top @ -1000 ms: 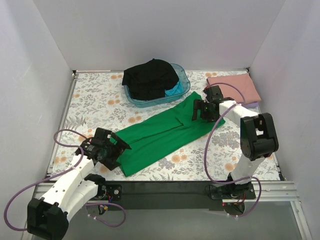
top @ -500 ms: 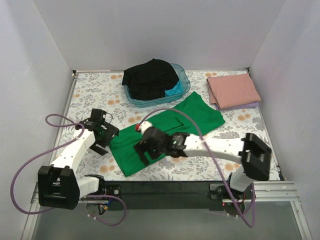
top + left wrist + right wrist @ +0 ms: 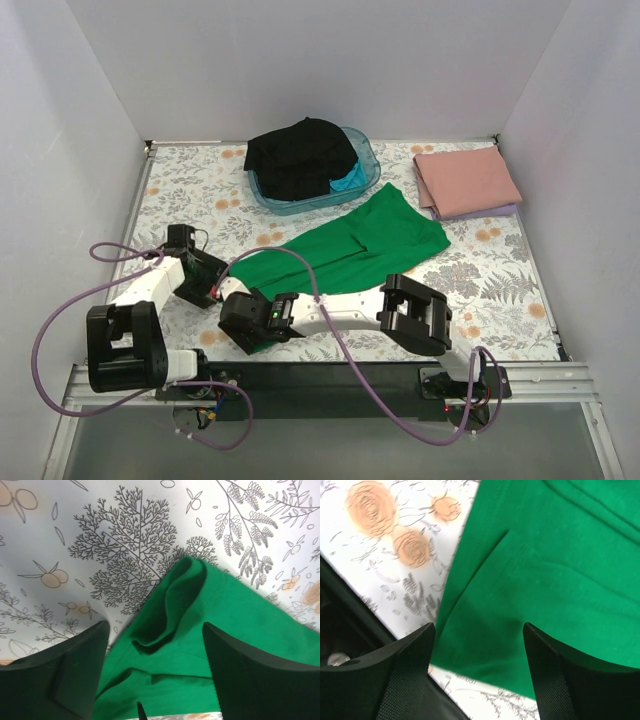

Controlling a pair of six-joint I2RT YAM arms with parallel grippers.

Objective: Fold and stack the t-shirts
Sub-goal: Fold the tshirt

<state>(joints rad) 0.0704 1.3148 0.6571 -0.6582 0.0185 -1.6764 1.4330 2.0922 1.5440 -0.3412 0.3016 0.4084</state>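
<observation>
A bright green t-shirt (image 3: pixel 370 240) lies in a diagonal strip across the floral table cover (image 3: pixel 500 270). My left gripper (image 3: pixel 207 284) is at the shirt's near-left end, open. In the left wrist view a rumpled fold of the green t-shirt (image 3: pixel 235 610) lies between the jaws of the left gripper (image 3: pixel 155 680). My right gripper (image 3: pixel 250 322) is low over the same end, close to the front edge, open. A corner of the green t-shirt (image 3: pixel 560 570) sits between the jaws of the right gripper (image 3: pixel 479 677). A folded dusty pink t-shirt (image 3: pixel 465 180) lies at the back right.
A translucent blue tub (image 3: pixel 367 160) at the back centre holds a black t-shirt (image 3: pixel 300 155) and a turquoise one (image 3: pixel 348 182). A lilac edge (image 3: pixel 512 211) shows under the pink shirt. The right arm (image 3: pixel 415 310) stretches leftwards along the black front rail (image 3: pixel 330 375).
The right arm has swung from the shirt's far right end across to its near-left corner. The left gripper has shifted back and left to the shirt's left end. Both jaws have narrowed slightly.
</observation>
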